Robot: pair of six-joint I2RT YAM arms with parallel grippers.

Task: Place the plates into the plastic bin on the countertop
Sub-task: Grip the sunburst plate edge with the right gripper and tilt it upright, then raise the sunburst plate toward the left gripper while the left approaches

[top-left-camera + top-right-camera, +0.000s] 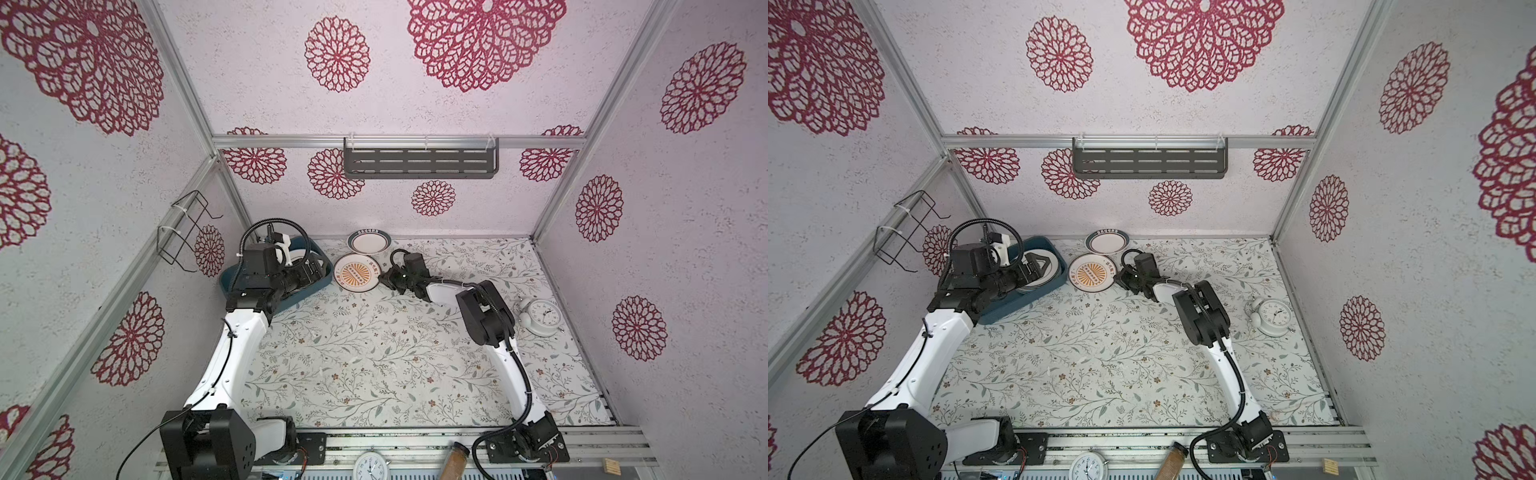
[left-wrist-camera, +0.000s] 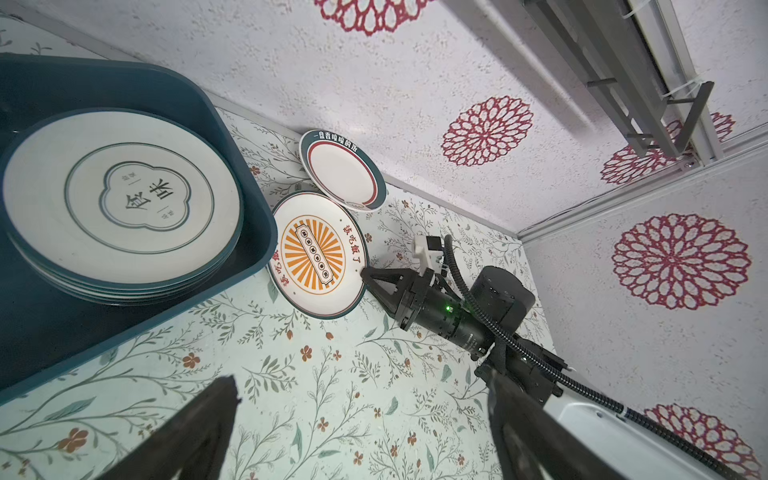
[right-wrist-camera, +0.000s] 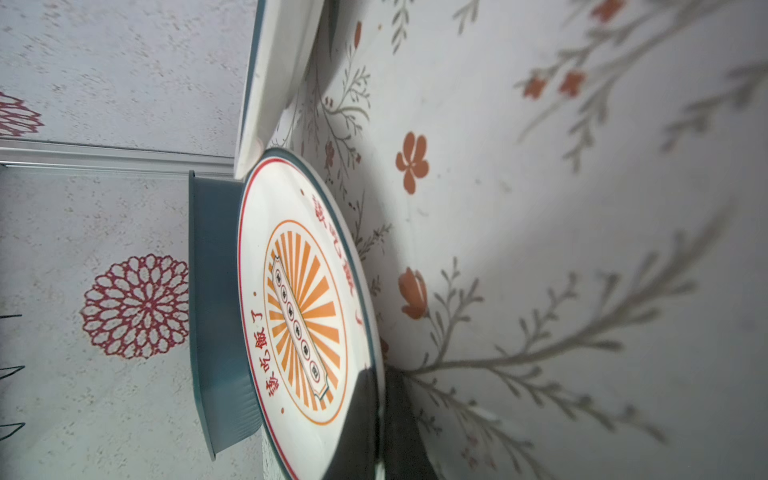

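While right gripper (image 2: 365, 275) clamps sunburst plate (image 2: 318, 253), teal-rimmed plate (image 2: 343, 172) touching behind, plastic bin (image 2: 253, 216) beside, left gripper (image 2: 359, 376) spread wide over stacked plates (image 2: 120, 195).

In both top views the left arm (image 1: 232, 353) rises from its base toward twelve o'clock. Its wrist bends toward two o'clock, and the left gripper (image 1: 1038, 269) has its jaws spread wide. The right arm (image 1: 515, 374) leans toward eleven o'clock with its forearm turned to ten o'clock. The right gripper (image 2: 365, 275) is pinched onto the sunburst plate (image 2: 316, 253) at the rim's three o'clock edge.
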